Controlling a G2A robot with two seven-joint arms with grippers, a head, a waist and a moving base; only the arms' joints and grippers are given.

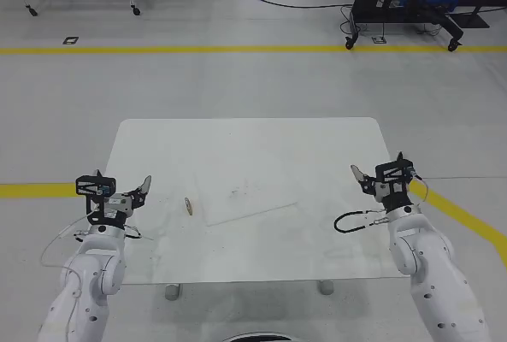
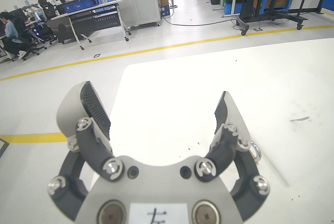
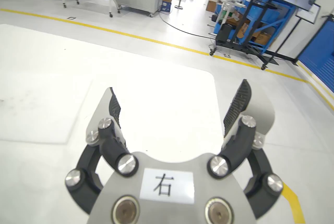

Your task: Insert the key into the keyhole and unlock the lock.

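Lying flat on the table point(image 1: 262, 145), small key-like piece point(image 1: 188, 203): probably light, stiff, slippery, best pinched across its edges; left gripper point(image 2: 156, 89), right gripper point(image 3: 178, 85) both spread wide.

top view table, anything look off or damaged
Nothing spilled or broken. The table carries dark scuffs and a long faint scratch near its middle, beside a small thin object, possibly the key.

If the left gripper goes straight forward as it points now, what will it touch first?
Probably only the bare table, if it dips; depth is unclear. The left gripper, jaws open, has nothing ahead of it, and the small grey object lies off to one side.
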